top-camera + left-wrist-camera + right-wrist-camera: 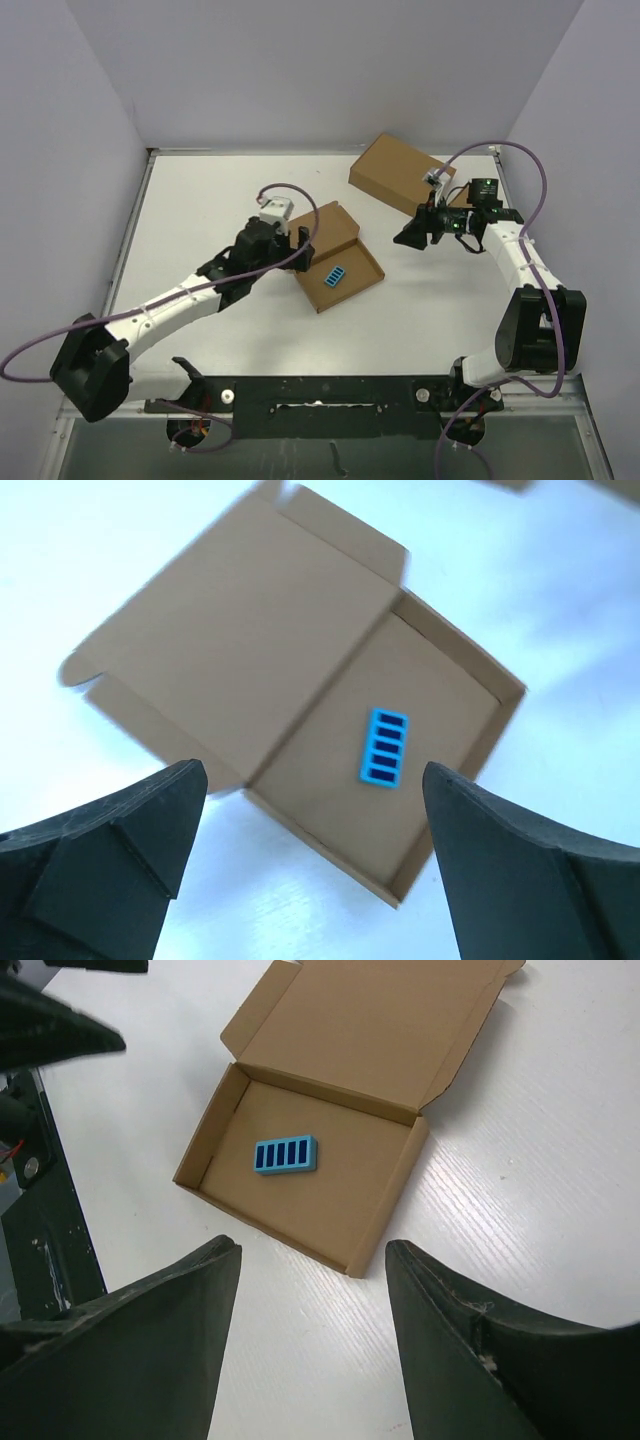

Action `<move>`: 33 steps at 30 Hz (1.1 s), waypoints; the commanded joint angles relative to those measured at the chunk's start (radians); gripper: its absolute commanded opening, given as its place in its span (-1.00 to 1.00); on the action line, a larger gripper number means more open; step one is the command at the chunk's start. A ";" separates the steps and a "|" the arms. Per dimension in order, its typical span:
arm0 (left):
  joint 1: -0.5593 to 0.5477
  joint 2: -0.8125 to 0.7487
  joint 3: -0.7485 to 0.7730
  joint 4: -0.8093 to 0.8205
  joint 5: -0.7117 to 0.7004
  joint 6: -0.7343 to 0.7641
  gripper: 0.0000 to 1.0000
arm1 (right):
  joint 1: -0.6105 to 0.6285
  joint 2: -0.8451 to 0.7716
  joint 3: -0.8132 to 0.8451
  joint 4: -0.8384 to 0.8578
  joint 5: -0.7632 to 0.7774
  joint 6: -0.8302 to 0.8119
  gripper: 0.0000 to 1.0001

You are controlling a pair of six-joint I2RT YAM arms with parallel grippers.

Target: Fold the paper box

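Observation:
The paper box (pixel 360 263) lies open at the table's middle, its lid (pixel 330 225) folded back flat toward the far left. A small blue block (pixel 337 274) lies in its shallow tray. My left gripper (pixel 303 247) is open and empty, hovering at the box's left side; in the left wrist view (pixel 312 780) the box (pixel 250 630) and block (pixel 385 748) lie ahead of its spread fingers. My right gripper (pixel 408 237) is open and empty, raised to the right of the box; in its wrist view (pixel 312 1250) the tray (pixel 340 1200) and block (pixel 285 1154) sit beyond the fingertips.
A closed, thicker brown box (pixel 398 172) lies at the back right, just behind the right wrist. White walls close the table on three sides. A black rail (pixel 320 395) with both arm bases runs along the near edge. The left arm (pixel 50 1020) shows in the right wrist view.

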 commanded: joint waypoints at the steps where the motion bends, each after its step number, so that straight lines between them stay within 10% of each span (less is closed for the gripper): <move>1: 0.199 -0.104 -0.121 0.189 0.219 -0.180 0.83 | -0.005 -0.009 -0.004 0.034 -0.032 0.004 0.21; 12: 0.588 0.077 -0.196 0.353 0.632 -0.532 0.83 | -0.004 -0.005 -0.004 0.036 -0.028 0.004 0.21; 27: 0.610 0.403 0.060 0.127 0.511 -0.666 -0.05 | -0.006 -0.008 -0.001 0.030 -0.029 -0.002 0.21; 33: 0.600 0.452 0.133 0.038 0.490 -0.645 -0.08 | -0.005 -0.009 -0.001 0.030 -0.028 -0.003 0.21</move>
